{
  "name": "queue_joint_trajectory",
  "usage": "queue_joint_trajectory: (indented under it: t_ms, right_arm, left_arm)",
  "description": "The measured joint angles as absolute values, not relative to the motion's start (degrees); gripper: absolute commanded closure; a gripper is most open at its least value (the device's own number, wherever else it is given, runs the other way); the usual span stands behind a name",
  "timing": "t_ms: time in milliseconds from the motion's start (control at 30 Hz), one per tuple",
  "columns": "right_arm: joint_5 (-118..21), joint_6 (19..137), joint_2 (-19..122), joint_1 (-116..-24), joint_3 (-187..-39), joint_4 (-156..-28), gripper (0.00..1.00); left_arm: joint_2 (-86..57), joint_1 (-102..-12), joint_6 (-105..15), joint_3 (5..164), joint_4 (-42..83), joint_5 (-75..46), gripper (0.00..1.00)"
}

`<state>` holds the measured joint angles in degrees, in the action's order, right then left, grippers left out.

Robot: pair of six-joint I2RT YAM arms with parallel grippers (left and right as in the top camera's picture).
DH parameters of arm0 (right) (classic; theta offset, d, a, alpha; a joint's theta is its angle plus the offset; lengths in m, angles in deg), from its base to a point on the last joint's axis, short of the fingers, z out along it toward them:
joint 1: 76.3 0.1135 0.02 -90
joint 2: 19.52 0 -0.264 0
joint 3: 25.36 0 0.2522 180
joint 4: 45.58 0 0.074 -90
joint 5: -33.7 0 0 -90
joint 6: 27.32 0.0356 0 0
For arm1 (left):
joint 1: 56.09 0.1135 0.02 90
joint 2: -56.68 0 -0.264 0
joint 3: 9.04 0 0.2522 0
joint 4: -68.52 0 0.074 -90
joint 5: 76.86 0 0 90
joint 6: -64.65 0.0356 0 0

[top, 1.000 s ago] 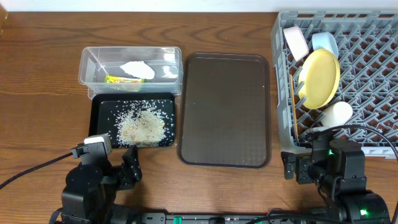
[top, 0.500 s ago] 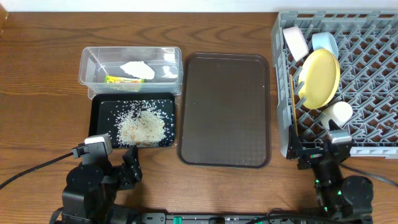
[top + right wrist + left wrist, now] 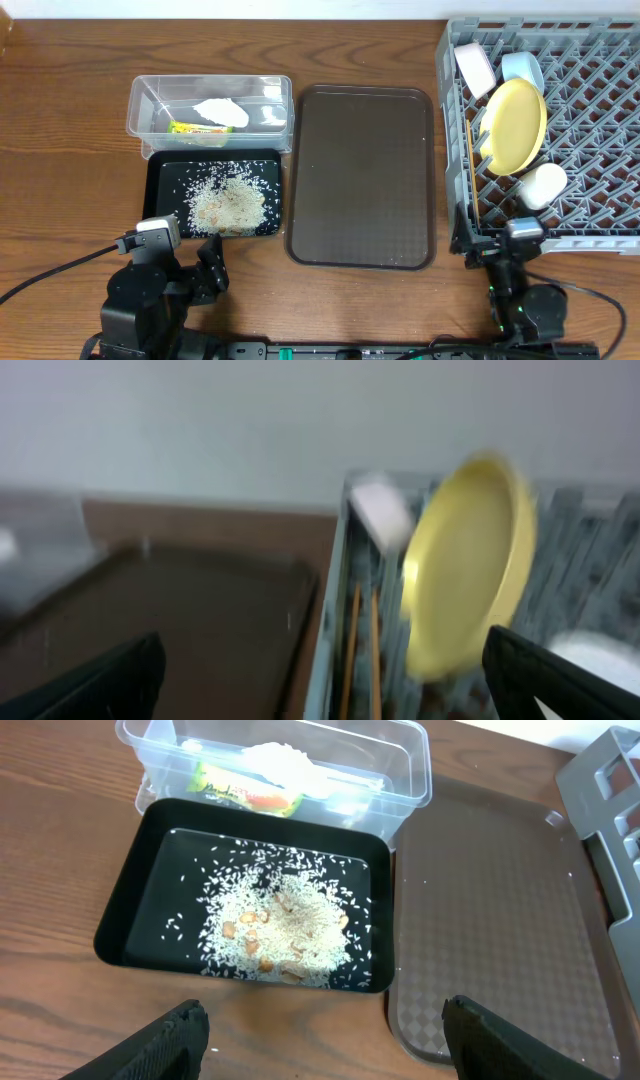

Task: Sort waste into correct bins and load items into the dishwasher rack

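Observation:
The clear tub [image 3: 272, 86] holds the white tissue [image 3: 221, 110] and the green-and-orange wrapper [image 3: 196, 128]. The black tray-bin [image 3: 152, 196] in front of it holds rice [image 3: 228, 198]. The grey rack [image 3: 600, 120] at the right holds the yellow plate [image 3: 513, 125], white bowl [image 3: 475, 65], light-blue bowl [image 3: 524, 68], white cup [image 3: 543, 185] and chopsticks [image 3: 470, 170]. My left gripper [image 3: 325, 1040] is open and empty, in front of the black tray-bin [image 3: 128, 905]. My right gripper [image 3: 320, 680] is open and empty, in front of the rack's near-left corner; its view is blurred.
The flat brown serving tray [image 3: 362, 175] lies between the bins and the rack. Both arms sit at the table's front edge, the left one [image 3: 150, 290] below the black tray-bin and the right one [image 3: 515, 260] below the rack.
My right arm has moved slightly toward the rack's front edge and turned its gripper. My left arm and all the objects have stayed put.

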<state>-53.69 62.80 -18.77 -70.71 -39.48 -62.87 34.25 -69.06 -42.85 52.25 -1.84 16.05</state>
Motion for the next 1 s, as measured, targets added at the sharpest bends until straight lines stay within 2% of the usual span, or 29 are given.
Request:
queue_joint_trajectory:
  t_ms: [1000]
  right_arm:
    - [-52.97, 61.12, -18.79, -70.71, -39.48, -63.11, 0.01]
  left_arm:
    - [34.25, -69.06, -42.85, 52.21, -1.84, 16.05, 0.22]
